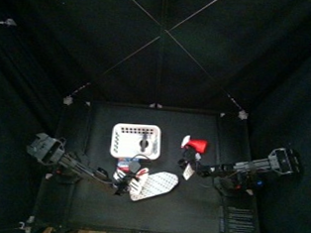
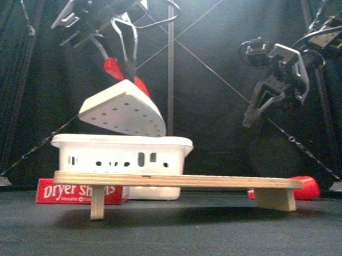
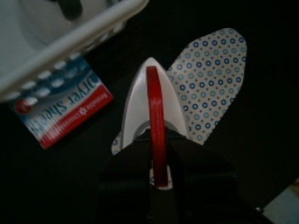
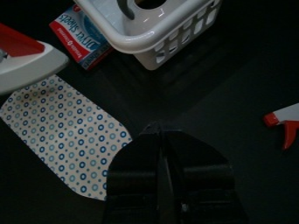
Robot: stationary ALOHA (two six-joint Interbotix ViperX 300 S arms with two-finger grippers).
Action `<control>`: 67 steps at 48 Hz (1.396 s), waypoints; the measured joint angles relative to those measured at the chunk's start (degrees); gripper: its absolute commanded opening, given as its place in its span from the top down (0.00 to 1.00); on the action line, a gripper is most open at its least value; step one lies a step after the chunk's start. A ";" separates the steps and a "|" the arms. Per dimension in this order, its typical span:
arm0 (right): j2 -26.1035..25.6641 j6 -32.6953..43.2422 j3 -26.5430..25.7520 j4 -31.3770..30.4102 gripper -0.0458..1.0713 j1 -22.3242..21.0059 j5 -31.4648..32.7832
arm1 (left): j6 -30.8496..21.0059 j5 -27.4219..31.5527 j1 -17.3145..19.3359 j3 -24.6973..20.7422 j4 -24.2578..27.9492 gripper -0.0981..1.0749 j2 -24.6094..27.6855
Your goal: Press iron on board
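Note:
My left gripper (image 3: 159, 171) is shut on the red handle of a white iron (image 3: 155, 98). In the front view the iron (image 2: 128, 108) hangs tilted, nose down, above the board (image 2: 187, 181), not touching it. The board is a white pad with small dark dots (image 3: 212, 77) on short wooden legs; it lies at the table's front in the top view (image 1: 157, 184). My right gripper (image 4: 163, 150) is shut and empty, held above the table to the right of the board (image 4: 65, 133).
A white lattice basket (image 2: 120, 158) stands behind the board, with dark items inside (image 4: 146, 7). A red and blue dryer-sheets box (image 2: 70, 190) lies at the board's left end. A red spray bottle (image 4: 284, 117) lies to the right.

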 measured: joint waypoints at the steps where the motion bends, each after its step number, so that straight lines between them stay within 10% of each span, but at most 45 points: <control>1: 0.00 -0.09 0.09 0.00 0.63 0.00 0.00 | -0.97 0.00 -0.26 0.00 0.00 0.52 0.53; 23: -0.79 -0.18 2.20 -0.53 0.63 0.00 0.00 | -23.20 6.15 -5.89 -1.32 4.48 0.52 8.00; 67: 8.35 0.00 7.03 13.89 0.63 0.79 -13.10 | -23.29 8.79 -6.86 -5.10 2.02 0.52 14.06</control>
